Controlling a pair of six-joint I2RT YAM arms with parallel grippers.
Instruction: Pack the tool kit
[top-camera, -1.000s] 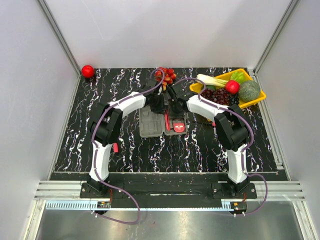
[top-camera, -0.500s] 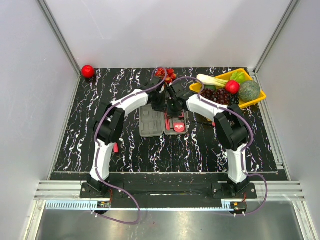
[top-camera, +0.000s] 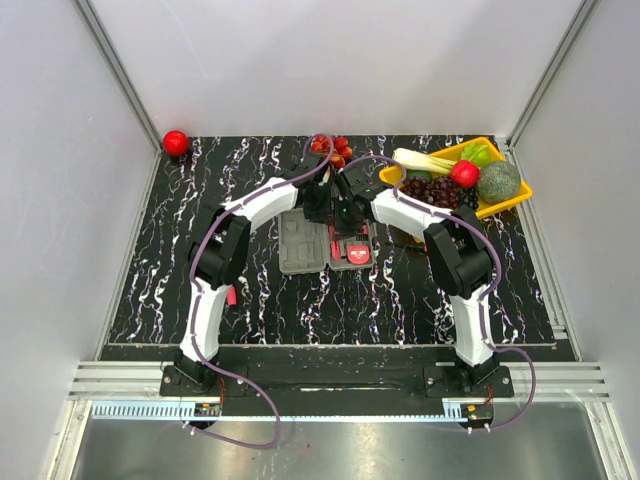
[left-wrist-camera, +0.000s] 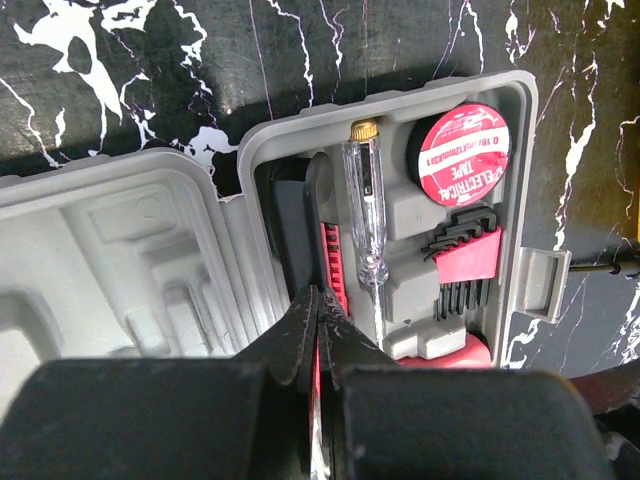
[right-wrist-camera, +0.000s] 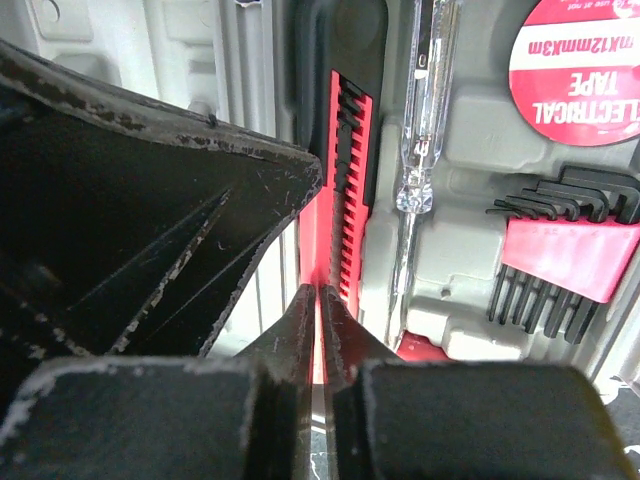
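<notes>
Where the case (left-wrist-camera: 150, 230) hinges, left tool (left-wrist-camera: 318, 300) and right tool (right-wrist-camera: 318, 295) crowd together.

— How does the case (top-camera: 300, 250) lie?
— Open flat on the table. It is grey plastic, and its lid half, on the left, shows moulded hollows.
— And the right half?
— A clear-handled screwdriver (left-wrist-camera: 366, 215) lies in its slot, with a red roll of tape (left-wrist-camera: 463, 150) just beside it. Black hex keys (left-wrist-camera: 465, 265) sit in a red holder. A ribbed red-and-black tool (right-wrist-camera: 350, 170) lies along the hinge side.
</notes>
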